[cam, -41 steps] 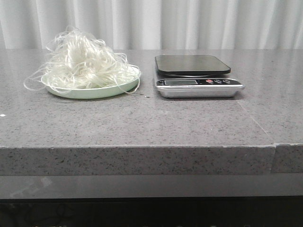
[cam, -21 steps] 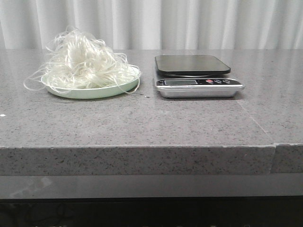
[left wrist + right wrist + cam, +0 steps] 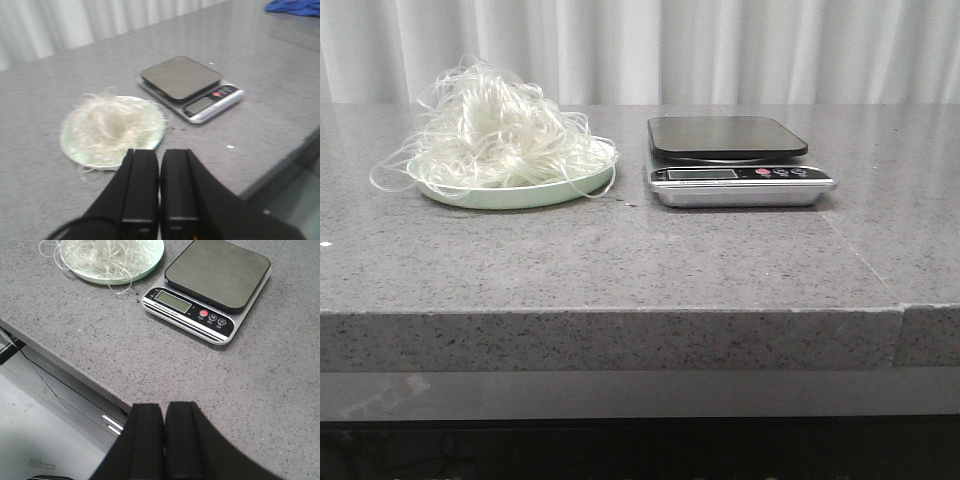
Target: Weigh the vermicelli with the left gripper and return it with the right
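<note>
The vermicelli [image 3: 498, 130] is a fluffy white tangle heaped on a pale green plate [image 3: 525, 194] at the table's left; it also shows in the left wrist view [image 3: 111, 125] and the right wrist view [image 3: 105, 252]. A silver kitchen scale [image 3: 735, 160] with a bare black platform stands to its right, also in the left wrist view [image 3: 186, 82] and the right wrist view [image 3: 212, 282]. My left gripper [image 3: 159, 151] is shut and empty, held above the table short of the plate. My right gripper [image 3: 164, 405] is shut and empty over the table's front edge. Neither arm shows in the front view.
The grey speckled table [image 3: 640, 260] has a seam at the right [image 3: 865, 262]. A blue cloth [image 3: 295, 6] lies far off in the left wrist view. White curtains hang behind the table.
</note>
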Robot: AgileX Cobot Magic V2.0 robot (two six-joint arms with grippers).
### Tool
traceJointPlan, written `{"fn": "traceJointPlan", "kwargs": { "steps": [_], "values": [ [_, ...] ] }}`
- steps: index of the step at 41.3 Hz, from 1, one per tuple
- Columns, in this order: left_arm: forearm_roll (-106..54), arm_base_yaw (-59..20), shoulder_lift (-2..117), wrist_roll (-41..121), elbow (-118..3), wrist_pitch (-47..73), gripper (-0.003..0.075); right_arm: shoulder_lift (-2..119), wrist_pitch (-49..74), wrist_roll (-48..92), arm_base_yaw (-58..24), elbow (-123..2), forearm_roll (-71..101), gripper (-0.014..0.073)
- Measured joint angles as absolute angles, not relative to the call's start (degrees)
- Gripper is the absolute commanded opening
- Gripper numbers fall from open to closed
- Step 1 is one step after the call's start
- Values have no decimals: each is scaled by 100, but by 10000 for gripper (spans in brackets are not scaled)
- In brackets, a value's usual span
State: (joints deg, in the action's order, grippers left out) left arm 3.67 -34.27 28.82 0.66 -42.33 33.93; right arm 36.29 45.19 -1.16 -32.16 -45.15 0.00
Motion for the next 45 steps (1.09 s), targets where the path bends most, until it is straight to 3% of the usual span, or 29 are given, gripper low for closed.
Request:
{"fn": "traceJointPlan", "kwargs": {
  "steps": [13, 20, 27, 45],
  "values": [
    [449, -1519, 1480, 66, -1945, 960, 145, 3629, 4519, -116, -3216, -4515, 0, 159],
    [449, -830, 644, 66, -722, 282, 145, 3629, 4519, -116, -3216, -4515, 0, 159],
    [228, -426, 97, 66, -17, 191, 145, 3629, 4519, -116, -3216, -4515, 0, 159],
    [90, -309, -26, 66, 11, 126, 145, 3629, 4535, -116, -3216, -4515, 0, 159]
  ]
}}
